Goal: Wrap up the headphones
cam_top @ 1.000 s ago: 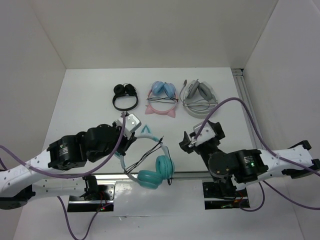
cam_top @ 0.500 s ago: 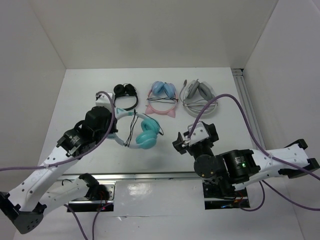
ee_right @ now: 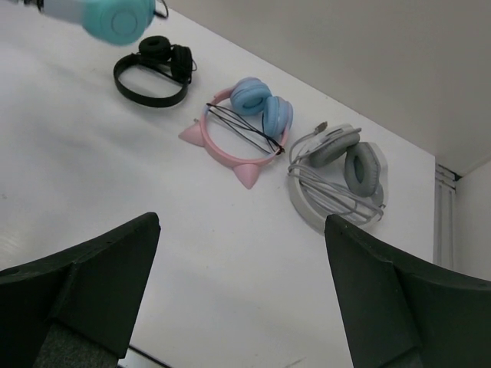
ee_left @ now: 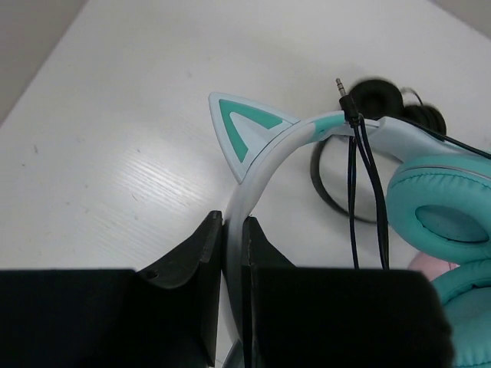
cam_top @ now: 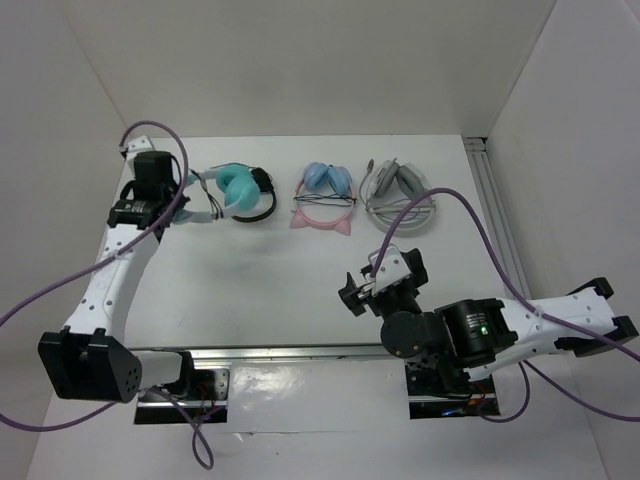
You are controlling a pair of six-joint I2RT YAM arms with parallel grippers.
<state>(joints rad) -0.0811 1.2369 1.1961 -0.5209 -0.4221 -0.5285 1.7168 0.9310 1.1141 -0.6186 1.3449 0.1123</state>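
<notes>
The headphones have teal ear cups, a white headband with cat ears and a thin black cable wound across the band. They hang at the back left, just over the small black pair. My left gripper is shut on the white headband near a cat ear. The cable and its plug show beside the teal cups. My right gripper is open and empty over the table's front middle. In the right wrist view one teal cup shows at the top left.
A small black pair lies at the back, partly under the teal pair. A light-blue pair with a pink cat-ear band lies to its right, then a grey pair with a wound cable. White walls enclose the table on three sides.
My left arm has carried the headphones from the front middle up to the back left, by the black pair. My right gripper has drifted slightly left, still open.
</notes>
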